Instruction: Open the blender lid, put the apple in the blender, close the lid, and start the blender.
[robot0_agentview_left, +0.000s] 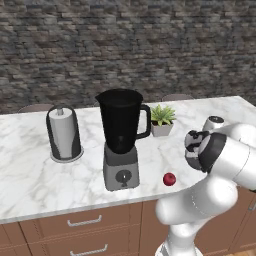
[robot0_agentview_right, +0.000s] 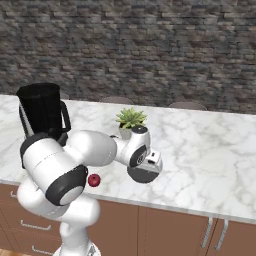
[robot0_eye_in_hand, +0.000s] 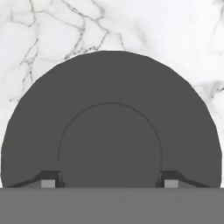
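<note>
Tool (robot0_eye_in_hand: 110, 181) astride lid knob (robot0_eye_in_hand: 110, 144) (fingers touching).

Both base views look forward over the marble counter (robot0_agentview_left: 30, 175) from either side; the hand view faces it closely.
</note>
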